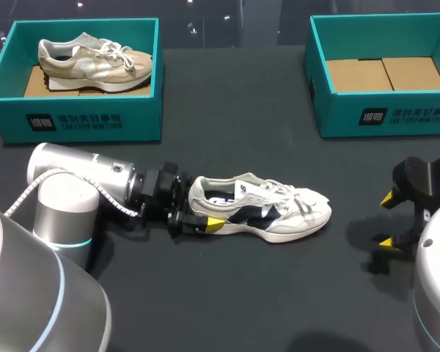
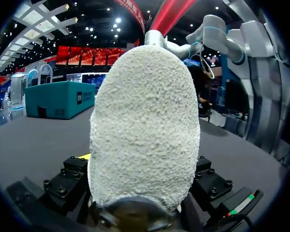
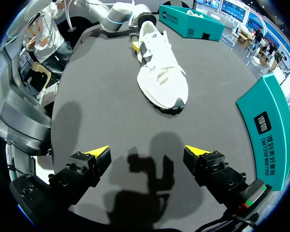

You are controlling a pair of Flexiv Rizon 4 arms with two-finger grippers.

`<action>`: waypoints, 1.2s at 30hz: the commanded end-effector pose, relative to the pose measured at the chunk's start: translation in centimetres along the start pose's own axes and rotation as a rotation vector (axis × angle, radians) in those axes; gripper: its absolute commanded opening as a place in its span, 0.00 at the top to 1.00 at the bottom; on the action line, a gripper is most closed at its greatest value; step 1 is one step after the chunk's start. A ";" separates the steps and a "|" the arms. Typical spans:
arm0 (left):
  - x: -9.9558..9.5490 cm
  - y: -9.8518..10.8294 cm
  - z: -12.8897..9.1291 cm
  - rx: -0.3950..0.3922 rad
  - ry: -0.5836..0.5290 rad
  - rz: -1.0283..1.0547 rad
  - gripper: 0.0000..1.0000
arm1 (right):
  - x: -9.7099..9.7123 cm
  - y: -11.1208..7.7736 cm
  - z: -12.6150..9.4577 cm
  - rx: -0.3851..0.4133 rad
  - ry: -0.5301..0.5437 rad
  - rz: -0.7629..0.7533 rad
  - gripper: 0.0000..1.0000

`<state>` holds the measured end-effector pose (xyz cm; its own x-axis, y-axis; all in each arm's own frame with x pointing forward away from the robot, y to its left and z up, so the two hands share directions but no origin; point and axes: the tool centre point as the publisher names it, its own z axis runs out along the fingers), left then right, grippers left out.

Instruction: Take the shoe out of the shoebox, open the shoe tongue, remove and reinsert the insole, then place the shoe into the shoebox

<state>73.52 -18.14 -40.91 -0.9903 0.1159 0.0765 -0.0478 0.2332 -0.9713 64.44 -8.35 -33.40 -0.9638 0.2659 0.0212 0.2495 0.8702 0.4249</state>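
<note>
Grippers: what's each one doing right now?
Left gripper: shut on the shoe, at its heel.
Right gripper: open, holding nothing.

1. A robot demonstration stand for shoe handling, it seems.
2. A dark counter (image 1: pixel 227 308) carries two teal boxes, left shoebox (image 1: pixel 81 121) and right shoebox (image 1: pixel 385 117), and a shoe (image 1: pixel 260 213).
3. Left arm (image 1: pixel 81 176) and right arm (image 1: pixel 433 293) stand at it.
</note>
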 end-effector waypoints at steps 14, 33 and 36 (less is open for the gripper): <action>0.3 0.3 -0.7 0.002 -0.054 0.004 1.00 | 0.2 0.0 -0.1 0.001 -0.004 0.000 0.00; 0.3 0.2 -0.8 0.003 -0.053 0.004 1.00 | 0.2 0.0 -0.1 0.001 -0.004 0.000 0.00; 0.3 0.2 -0.8 0.003 -0.053 0.004 1.00 | 0.2 0.0 -0.1 0.001 -0.004 0.000 0.00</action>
<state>73.41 -17.54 -40.87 -0.9959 0.0667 0.0618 -0.0449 0.2298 -0.9722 64.44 -8.35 -33.40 -0.9638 0.2659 0.0212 0.2495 0.8702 0.4249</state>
